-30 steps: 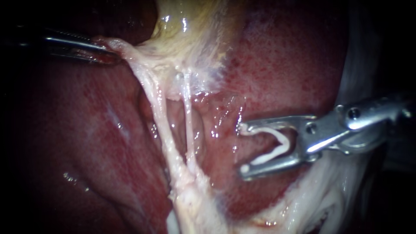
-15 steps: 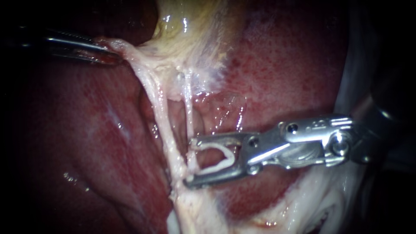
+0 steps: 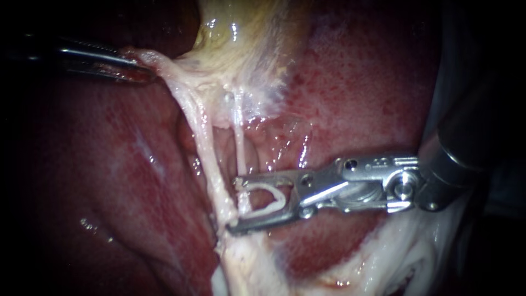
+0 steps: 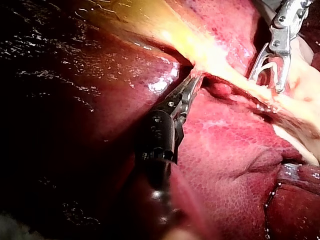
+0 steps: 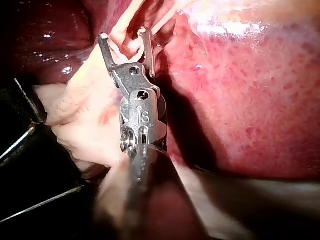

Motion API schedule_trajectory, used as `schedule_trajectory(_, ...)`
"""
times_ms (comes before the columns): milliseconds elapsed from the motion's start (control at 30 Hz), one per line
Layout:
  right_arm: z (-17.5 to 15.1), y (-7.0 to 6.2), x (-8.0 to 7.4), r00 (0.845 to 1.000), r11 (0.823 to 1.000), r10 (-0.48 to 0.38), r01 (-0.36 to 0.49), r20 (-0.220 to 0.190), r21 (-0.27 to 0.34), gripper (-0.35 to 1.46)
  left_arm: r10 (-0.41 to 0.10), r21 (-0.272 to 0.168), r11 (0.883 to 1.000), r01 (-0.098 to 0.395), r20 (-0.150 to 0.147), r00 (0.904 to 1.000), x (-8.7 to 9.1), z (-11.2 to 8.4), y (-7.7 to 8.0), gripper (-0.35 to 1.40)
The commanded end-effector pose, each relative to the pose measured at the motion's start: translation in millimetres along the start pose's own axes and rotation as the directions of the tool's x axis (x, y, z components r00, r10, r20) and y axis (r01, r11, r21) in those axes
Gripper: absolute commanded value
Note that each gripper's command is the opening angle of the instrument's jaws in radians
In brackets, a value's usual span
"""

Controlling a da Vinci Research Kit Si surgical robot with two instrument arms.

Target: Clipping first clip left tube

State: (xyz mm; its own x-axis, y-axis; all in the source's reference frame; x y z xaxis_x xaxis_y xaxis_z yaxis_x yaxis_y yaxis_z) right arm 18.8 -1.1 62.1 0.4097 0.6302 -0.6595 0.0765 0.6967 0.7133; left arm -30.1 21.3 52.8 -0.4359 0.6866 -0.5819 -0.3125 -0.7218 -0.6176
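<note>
Holding an open clip (image 3: 268,198) wide, the right tool (image 3: 234,205) straddles the thin tube (image 3: 239,142); the left tube (image 3: 211,164), running 11-to-5, lies just past its tips at 9 o'clock, left tool (image 3: 143,70) pinching tissue (image 3: 164,68).

Your right instrument (image 3: 234,205) is bright silver with round screws (image 3: 350,163); your left instrument (image 3: 143,70) is slim, dark and glossy.

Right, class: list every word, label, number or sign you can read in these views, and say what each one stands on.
Right instrument: the engraved letters "IS" on its metal body behind the jaws.
Left instrument, gripping pale tissue: no mark shows.
Clip held in the right jaws, and liver: no text.
</note>
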Motion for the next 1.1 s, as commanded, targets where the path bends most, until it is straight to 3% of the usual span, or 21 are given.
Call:
schedule_trajectory(33,0.2,0.1,-0.1,1.000,1.000,0.003,-0.003,0.001,-0.001,0.50,0.000,0.000,1.000,0.000,0.000,1.0000,0.0,0.1,0.0,-0.35)
schedule_trajectory(267,1.3,0.3,-1.0,1.000,1.000,-0.005,0.005,0.008,0.014,0.50,0.000,0.004,1.000,0.000,-0.001,1.0000,-0.1,0.1,0.0,-0.35)
schedule_trajectory(433,2.3,0.4,-0.8,1.000,0.996,-0.018,0.015,0.023,0.088,0.49,0.000,0.004,1.000,0.000,-0.001,1.0000,0.0,0.2,0.0,-0.35)
schedule_trajectory(767,5.2,0.1,0.8,0.999,0.992,-0.006,0.011,-0.040,0.123,0.49,-0.001,0.006,1.000,0.001,-0.001,1.0000,0.1,0.4,0.2,-0.35)
schedule_trajectory(900,5.9,-0.6,1.3,0.998,0.991,-0.007,0.014,-0.059,0.133,0.49,-0.001,0.004,1.000,0.001,-0.001,1.0000,0.1,0.4,0.2,-0.35)
schedule_trajectory(1100,6.2,-2.7,2.3,0.996,0.988,-0.007,0.020,-0.084,0.154,0.49,-0.001,0.004,1.000,0.001,-0.001,1.0000,0.1,0.4,0.2,-0.35)
